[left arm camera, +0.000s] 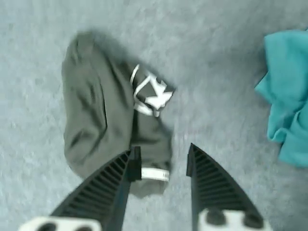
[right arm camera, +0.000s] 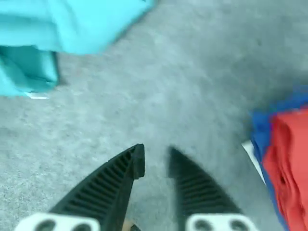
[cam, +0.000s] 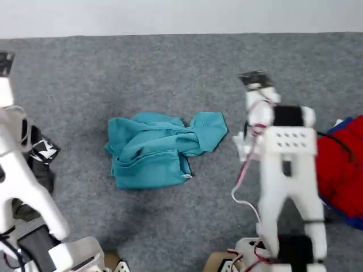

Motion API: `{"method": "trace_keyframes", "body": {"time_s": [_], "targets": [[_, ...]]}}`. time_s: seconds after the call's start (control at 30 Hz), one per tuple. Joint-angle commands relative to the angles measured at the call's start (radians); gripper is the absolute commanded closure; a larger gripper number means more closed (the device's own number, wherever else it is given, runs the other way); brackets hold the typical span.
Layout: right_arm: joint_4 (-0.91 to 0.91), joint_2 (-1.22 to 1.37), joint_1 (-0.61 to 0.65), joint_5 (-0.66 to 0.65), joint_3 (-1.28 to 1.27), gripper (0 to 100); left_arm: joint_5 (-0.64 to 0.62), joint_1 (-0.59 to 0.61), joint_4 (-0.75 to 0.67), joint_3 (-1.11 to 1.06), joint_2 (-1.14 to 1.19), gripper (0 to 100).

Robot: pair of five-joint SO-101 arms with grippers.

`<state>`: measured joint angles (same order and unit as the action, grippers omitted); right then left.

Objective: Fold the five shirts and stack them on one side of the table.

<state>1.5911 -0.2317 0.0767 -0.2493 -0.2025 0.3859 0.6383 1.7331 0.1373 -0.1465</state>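
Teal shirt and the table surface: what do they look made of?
Teal shirt: soft cloth, probably a cotton-like knit, matte; it lies in limp folds and creases with no shine. Table surface: grey felt or short-pile carpet, matte; a fine, fuzzy, speckled texture shows, clearest in the wrist views. The exact fibre of either cannot be told.

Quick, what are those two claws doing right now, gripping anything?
Left gripper: open, holding nothing, at the dark shirt's edge.
Right gripper: open a little, holding nothing, over the grey table.
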Motion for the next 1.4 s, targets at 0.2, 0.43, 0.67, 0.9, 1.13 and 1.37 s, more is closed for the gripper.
{"method": "trace_keyframes", "body": {"time_s": [0.2,0.43,0.67,0.9,1.13,1.37], "targets": [[-0.090,0.390,0.105,-0.005,0.356,74.1,0.005,0.048,0.011,-0.136,-0.040,85],[-0.082,0.682,0.150,0.061,0.637,74.0,0.005,0.046,-0.017,-0.137,-0.040,85],[-0.081,0.889,0.186,0.127,0.825,74.0,0.005,0.046,-0.017,-0.137,-0.040,85],[-0.081,0.981,0.202,0.150,0.867,74.2,0.005,0.046,-0.015,-0.140,-0.040,85],[-0.081,1.043,0.200,0.150,0.870,80.5,0.005,0.046,-0.017,-0.202,-0.041,85],[-0.047,1.013,0.194,0.143,0.904,97.5,0.005,0.044,-0.017,-0.202,-0.041,85]]}}
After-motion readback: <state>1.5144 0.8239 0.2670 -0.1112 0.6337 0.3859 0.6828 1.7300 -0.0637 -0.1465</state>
